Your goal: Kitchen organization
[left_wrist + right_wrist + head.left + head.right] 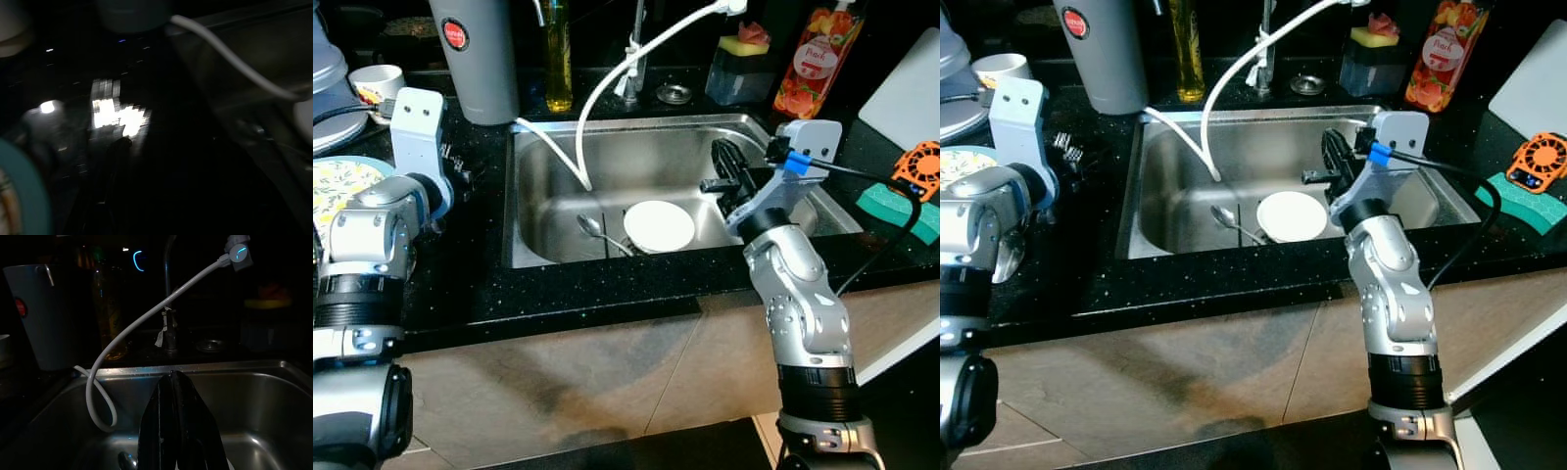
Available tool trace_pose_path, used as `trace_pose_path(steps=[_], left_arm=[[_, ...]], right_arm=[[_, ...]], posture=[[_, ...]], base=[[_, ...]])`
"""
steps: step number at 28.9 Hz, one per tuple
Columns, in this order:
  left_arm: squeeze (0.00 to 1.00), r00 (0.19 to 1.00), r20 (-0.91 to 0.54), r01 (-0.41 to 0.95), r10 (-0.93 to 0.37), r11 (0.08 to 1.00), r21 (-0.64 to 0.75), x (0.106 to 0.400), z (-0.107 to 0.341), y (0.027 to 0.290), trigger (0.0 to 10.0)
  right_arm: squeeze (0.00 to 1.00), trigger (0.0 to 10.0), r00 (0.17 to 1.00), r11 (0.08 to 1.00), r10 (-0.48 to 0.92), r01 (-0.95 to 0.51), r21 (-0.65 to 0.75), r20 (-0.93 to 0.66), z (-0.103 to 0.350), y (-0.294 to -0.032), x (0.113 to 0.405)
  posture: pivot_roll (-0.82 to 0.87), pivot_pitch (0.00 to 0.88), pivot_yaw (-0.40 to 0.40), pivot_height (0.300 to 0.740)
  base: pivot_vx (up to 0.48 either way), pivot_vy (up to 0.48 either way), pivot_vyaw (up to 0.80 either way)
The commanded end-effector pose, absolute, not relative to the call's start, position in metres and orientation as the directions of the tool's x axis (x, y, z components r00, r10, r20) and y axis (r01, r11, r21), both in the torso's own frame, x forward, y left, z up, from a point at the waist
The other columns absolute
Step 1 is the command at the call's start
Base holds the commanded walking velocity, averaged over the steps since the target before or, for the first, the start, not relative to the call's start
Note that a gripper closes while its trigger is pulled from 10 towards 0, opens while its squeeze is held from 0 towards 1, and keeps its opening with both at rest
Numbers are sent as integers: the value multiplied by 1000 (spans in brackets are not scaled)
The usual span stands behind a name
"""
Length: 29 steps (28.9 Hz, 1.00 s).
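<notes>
One white plate and spoon lie in sink.

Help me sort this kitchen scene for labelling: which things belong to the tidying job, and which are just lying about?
Job:
- white plate in the sink
- spoon beside it
- right hand, fingers shut, over the basin

Lying about:
- grey canister
- yellow soap bottle
- white hose
- green sponge
- patterned plate

Head views evenly lit, sharp, glare on sink steel. Left wrist view very dark, blurred, one bright reflection on countertop. Right wrist view dim, fairly sharp.
</notes>
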<state>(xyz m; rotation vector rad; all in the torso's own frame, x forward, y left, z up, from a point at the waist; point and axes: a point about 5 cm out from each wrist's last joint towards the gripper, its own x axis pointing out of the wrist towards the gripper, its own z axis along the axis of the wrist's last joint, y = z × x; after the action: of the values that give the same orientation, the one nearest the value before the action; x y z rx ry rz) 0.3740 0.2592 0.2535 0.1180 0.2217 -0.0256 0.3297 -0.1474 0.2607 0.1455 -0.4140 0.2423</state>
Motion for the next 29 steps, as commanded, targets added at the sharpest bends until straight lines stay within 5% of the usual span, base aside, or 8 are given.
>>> trace_pose_path(steps=[1, 8, 18, 29], left_arm=[[0, 977, -214, 21, 6, 992, 125, 374, 258, 264, 10000], [0, 968, -249, 16, 10, 995, 101, 370, 251, 270, 10000], [0, 951, -307, 48, -38, 998, 26, 368, 237, 270, 10000], [0, 923, -384, -10, 9, 1000, -1, 360, 212, 285, 10000]], right_arm=[[0, 10000, 889, 959, 207, -267, 96, 408, 259, -148, 327], [0, 10000, 893, 952, 250, -298, 73, 375, 254, -147, 330], [0, 10000, 809, 837, 527, -547, 6, 261, 236, -113, 326], [0, 10000, 778, 808, 577, -588, -36, 249, 238, -109, 327]], posture=[[130, 80, 0, 740], [133, 85, 0, 740], [147, 92, -7, 740], [149, 88, -7, 740]], base=[[0, 0, 0], [0, 0, 0], [0, 0, 0], [0, 0, 0]])
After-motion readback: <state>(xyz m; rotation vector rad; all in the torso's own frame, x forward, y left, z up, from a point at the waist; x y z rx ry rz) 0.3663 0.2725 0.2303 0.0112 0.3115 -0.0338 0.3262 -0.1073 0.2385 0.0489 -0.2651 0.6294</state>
